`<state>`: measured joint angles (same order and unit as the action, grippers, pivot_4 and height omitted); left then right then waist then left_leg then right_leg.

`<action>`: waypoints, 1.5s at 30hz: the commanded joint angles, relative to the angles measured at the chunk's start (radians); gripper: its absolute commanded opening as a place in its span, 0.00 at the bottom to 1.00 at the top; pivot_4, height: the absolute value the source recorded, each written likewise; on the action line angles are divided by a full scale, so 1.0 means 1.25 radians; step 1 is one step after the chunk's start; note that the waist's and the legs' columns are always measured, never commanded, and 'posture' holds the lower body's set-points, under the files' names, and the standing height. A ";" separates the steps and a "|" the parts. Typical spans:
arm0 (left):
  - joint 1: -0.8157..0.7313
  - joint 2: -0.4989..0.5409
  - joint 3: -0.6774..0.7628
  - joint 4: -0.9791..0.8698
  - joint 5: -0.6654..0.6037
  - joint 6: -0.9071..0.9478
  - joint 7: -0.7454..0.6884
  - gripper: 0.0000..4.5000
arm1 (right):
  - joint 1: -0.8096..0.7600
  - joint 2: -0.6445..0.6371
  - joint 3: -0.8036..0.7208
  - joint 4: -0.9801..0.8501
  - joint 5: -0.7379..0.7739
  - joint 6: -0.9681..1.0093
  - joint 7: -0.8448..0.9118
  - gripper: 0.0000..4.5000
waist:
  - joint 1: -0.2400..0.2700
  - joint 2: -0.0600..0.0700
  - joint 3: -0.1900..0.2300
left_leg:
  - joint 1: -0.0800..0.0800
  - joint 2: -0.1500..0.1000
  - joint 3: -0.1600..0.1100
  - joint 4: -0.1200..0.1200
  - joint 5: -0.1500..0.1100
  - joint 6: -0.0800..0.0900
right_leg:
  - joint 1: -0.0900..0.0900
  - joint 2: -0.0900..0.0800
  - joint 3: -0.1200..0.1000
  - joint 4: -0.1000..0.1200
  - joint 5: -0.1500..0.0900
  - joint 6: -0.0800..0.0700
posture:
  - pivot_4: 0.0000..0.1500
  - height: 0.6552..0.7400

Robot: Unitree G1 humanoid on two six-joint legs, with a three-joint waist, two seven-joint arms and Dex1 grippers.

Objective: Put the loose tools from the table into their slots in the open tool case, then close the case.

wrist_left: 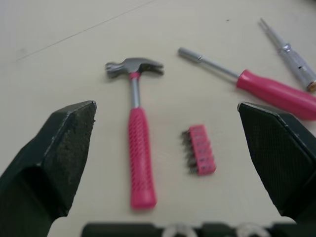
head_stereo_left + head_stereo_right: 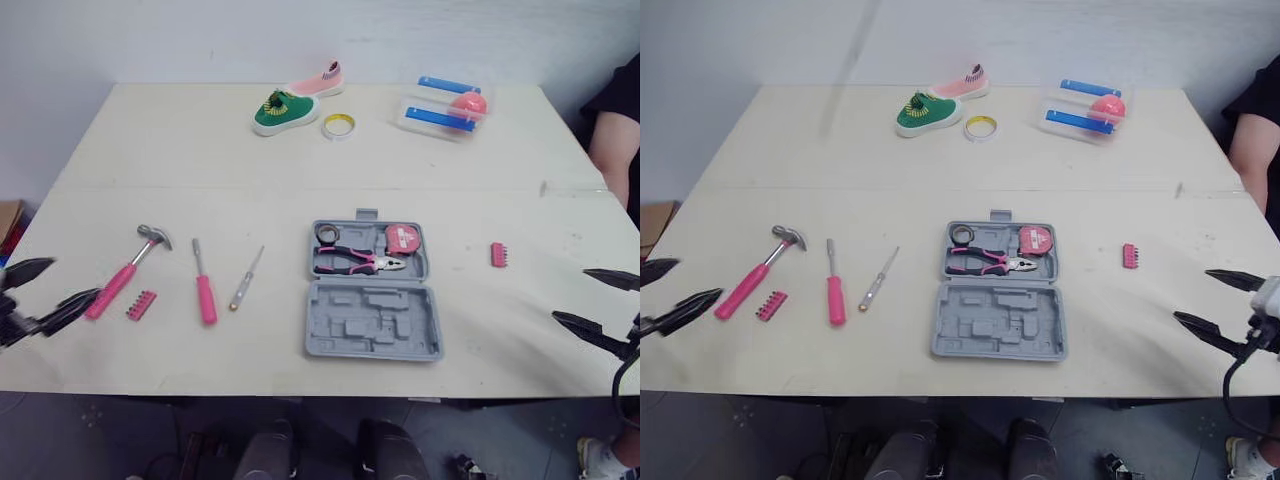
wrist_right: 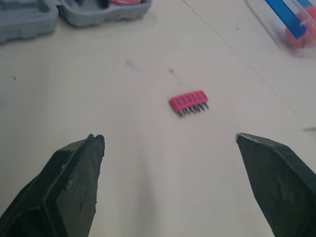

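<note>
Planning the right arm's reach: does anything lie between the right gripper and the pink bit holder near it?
Nothing visible. Bare table separates the right gripper from the pink bit holder; the tool case sits aside.

place: lab-like test room | cues: bare wall point(image 2: 200, 40), table point(image 2: 180, 140) with shoes point(image 2: 283, 110), tape roll point(image 2: 338, 125)

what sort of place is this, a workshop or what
Likely an indoor test setup, not a workshop: a plain table against a bare wall, an open grey tool case with a pink hammer laid out nearby, and unrelated small shoes at the far edge.
</note>
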<state>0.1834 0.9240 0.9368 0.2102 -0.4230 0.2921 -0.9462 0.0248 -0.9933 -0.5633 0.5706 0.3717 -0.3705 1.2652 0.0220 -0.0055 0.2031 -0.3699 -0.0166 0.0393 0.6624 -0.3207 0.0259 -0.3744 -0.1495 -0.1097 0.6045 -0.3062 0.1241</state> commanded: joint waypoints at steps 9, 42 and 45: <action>0.041 0.034 0.060 0.133 0.015 -0.117 0.052 0.99 | -0.047 0.018 0.019 0.040 0.035 -0.062 0.016 1.00 | -0.019 0.001 0.000 | 0.000 0.004 0.001 0.000 -0.004 -0.006 | -0.001 0.000 0.004 0.000 0.000 -0.002 | 1.00 1.00; -0.454 -0.286 -0.645 -0.625 -0.157 0.937 0.753 0.99 | -0.129 0.220 0.217 -0.522 0.245 0.253 0.092 1.00 | 0.006 0.001 0.000 | 0.000 0.008 0.002 0.004 0.000 -0.006 | 0.000 0.014 0.006 0.005 0.001 -0.004 | 1.00 1.00; -0.459 -0.290 -0.666 -0.599 -0.125 0.923 0.746 0.99 | -0.125 0.222 0.211 -0.525 0.246 0.249 0.085 1.00 | 0.004 0.000 0.000 | 0.000 0.008 0.002 0.004 0.000 -0.006 | 0.000 0.014 0.006 0.005 0.001 -0.004 | 1.00 1.00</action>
<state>-0.3791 0.5597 0.1030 -0.5330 -0.6113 1.4649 -0.0153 -0.1376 -0.7183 -0.2691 -0.0702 0.6694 -0.0430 1.3717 0.0275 -0.0049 0.2028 -0.3704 -0.0064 0.0422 0.6675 -0.3208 0.0186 -0.3752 -0.1318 -0.1027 0.6105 -0.3054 0.1189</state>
